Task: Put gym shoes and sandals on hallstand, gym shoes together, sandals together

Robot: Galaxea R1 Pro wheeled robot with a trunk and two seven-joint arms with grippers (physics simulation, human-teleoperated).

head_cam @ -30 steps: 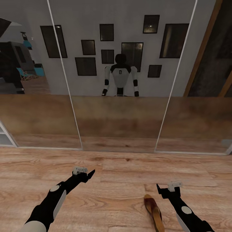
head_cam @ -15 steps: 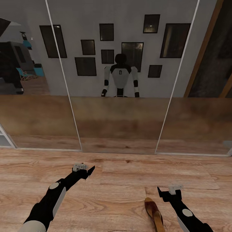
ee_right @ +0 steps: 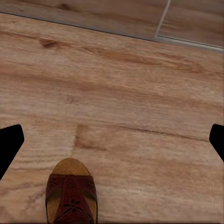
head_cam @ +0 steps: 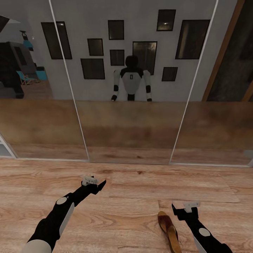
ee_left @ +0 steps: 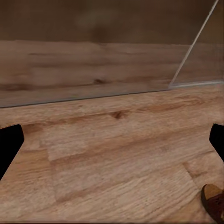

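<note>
Mirrored wardrobe doors (head_cam: 130, 105) ahead, wood-plank floor (head_cam: 126, 196) below, one sandal (head_cam: 168, 230) lying just beside the right gripper (head_cam: 182, 210), jaws spread wide like the left gripper's (head_cam: 96, 185), so a careless descent could nudge it away.

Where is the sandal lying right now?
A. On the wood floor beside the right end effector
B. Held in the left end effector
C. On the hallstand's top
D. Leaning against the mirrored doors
A: the sandal lies flat on the wood floor, just inboard of the open, empty right end effector.
</note>
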